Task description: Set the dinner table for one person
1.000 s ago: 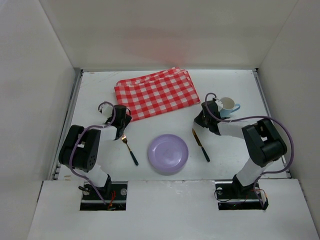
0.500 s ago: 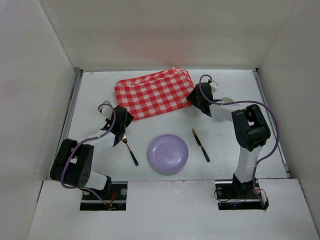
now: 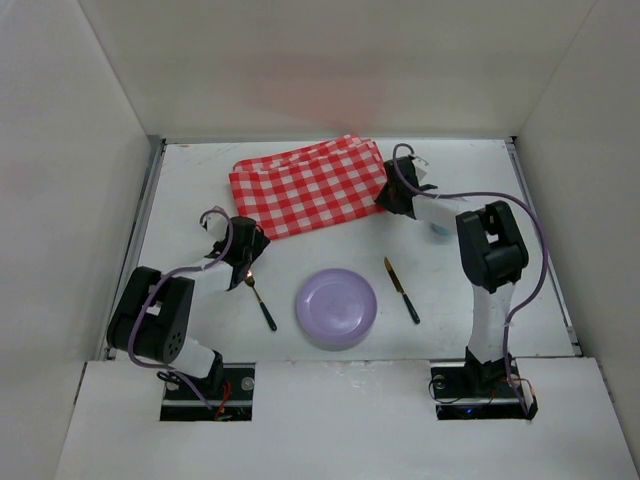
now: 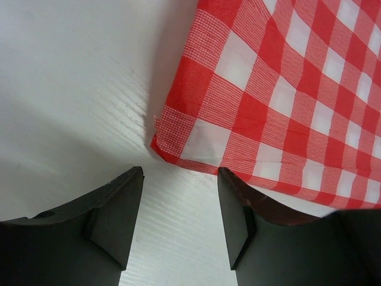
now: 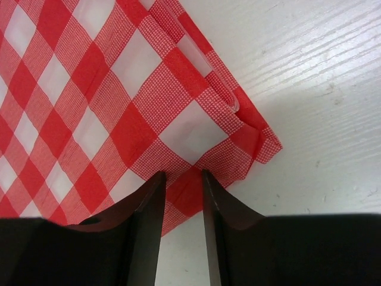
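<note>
Bright, even light; checked cloth (image 4: pixel 268 89) casts soft shadow on dinner table (image 4: pixel 71 89); views sharp.

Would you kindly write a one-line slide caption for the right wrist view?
Right gripper, jaws narrowly parted, poised over a corner of the folded red-and-white checked cloth on the white tabletop.

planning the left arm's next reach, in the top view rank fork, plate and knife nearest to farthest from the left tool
1. fork: just on the near side of the left tool, left of the plate.
2. plate: middle of the table, to the tool's right and nearer the bases.
3. knife: right of the plate, on the right arm's side.
</note>
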Robot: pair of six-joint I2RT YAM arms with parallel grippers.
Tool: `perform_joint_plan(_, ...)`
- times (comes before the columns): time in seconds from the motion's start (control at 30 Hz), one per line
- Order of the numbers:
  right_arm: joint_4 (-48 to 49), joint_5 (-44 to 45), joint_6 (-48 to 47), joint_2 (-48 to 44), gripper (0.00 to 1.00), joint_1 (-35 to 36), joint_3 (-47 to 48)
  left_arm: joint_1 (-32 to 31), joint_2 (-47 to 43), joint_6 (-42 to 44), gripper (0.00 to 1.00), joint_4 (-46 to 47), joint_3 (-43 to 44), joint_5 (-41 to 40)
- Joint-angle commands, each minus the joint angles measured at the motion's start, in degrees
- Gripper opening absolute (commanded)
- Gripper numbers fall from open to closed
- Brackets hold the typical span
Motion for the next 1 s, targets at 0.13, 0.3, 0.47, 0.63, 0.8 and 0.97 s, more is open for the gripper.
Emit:
perform_joint_plan(0.13,-6.21,-0.86,-4.14,-0.33,0.15,0.89,1.38,1.13,2.39,-0.64,0.52,-1.71,2.20,0.95)
perform_joint_plan(0.3,-5.43,-0.86,-3.97,-2.26,0.07,1.41,-1.69,1.13,4.85,-2.04,0.52,-1.18,3.52,0.86)
perform_joint_plan(0.47,-0.87,0.02,-3.01,-5.07,0.29,1.42,-6.97,1.13,7.14,-3.54,0.40,-0.31,4.13,1.39)
perform_joint_plan(0.63,1.17,1.34,-2.21,-7.54,0.65,1.50,-9.34,2.62,6.53,-3.72,0.17,1.72,2.64,1.39)
perform_joint_plan(0.8,-0.67,2.83,-1.77,-6.23,0.61,1.07,-7.51,4.99,5.29,-3.54,0.08,1.81,1.06,1.21)
perform_joint_plan(0.97,-3.93,3.10,-1.33,-3.33,0.57,0.80,-2.76,5.87,5.73,-3.28,0.07,3.03,-0.52,3.05)
